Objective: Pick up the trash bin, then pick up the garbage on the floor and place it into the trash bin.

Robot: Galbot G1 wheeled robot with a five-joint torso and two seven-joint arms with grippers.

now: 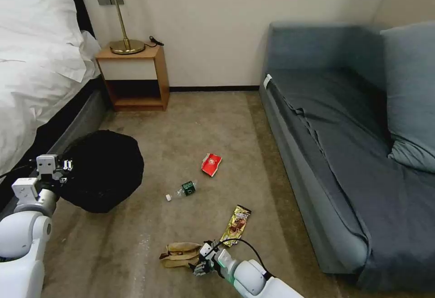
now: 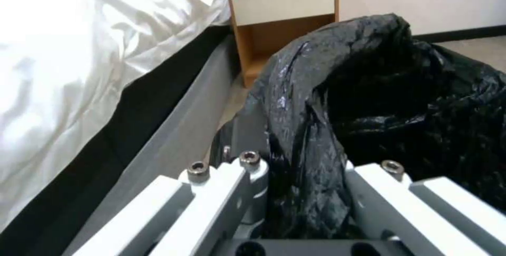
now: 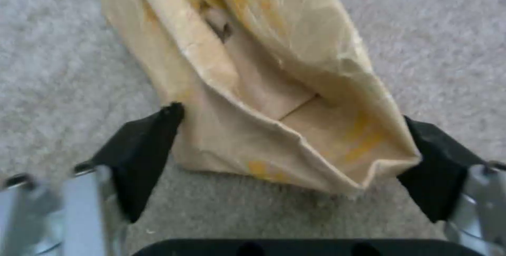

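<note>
The left gripper [image 1: 63,171] is clamped on the rim of the trash bin [image 1: 102,169], whose black bag sits pinched between its fingers [image 2: 248,161] beside the bed [image 1: 31,85]. Low over the carpet [image 1: 190,121], the right gripper [image 1: 199,261] has its fingers [image 3: 142,149] spread around the paper bag [image 3: 253,90], apparently touching its sides. The bottle [image 1: 183,190], red packet [image 1: 210,164] and snack wrapper [image 1: 236,225] lie nearby.

The black bag [image 1: 102,169] hides the trash bin; bottle label [image 1: 188,188] unreadable.
</note>
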